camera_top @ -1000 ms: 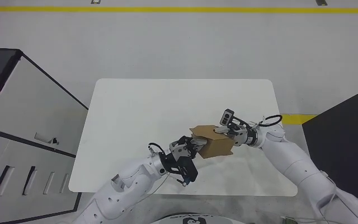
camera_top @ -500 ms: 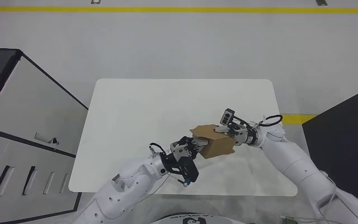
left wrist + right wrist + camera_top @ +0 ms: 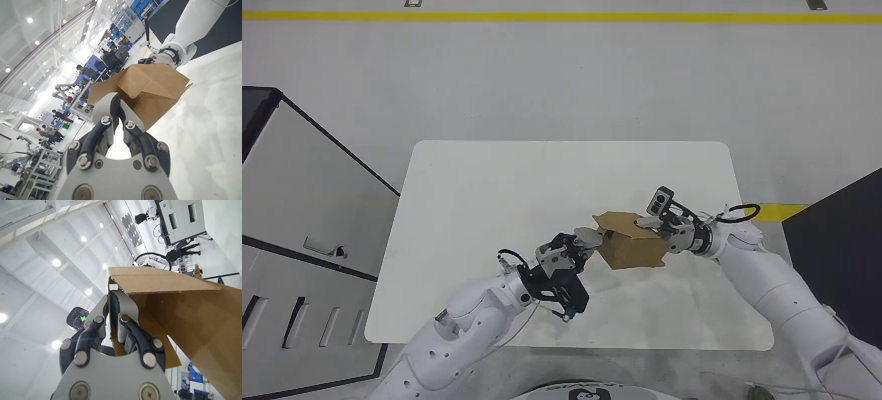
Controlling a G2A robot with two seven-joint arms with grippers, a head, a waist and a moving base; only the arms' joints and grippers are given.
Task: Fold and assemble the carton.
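Found the carton [image 3: 630,245] over the near right part of the table [image 3: 492,200], between both arms, with one end flap [image 3: 100,91] open toward the left arm. Could not tell from the top view whether resting on the surface or carried just clear of it.

Noted the right gripper [image 3: 113,302] clamped narrow on the edge of a carton wall, one finger inside the box and one outside. Noted the left gripper [image 3: 118,103] nearly closed, pads all but together, tips at the lower edge of the open flap. Could not confirm any card pinched between them.

Compared with the top views from the preceding second. Recorded the carton shifted toward the robot's right and a little farther from the body, and turned slightly, with the right wrist carried along. Recorded the left wrist drawn back somewhat toward its own side, fingertips kept at the flap end.

Judged the shift as a repositioning by the right arm to present the open end to the left fingers. Assessed the task as part-way: body opened up into a box shape, end flap not yet tucked. Flagged a risk of the thin wall buckling or slipping under a single-edge grip during any push on the flap.
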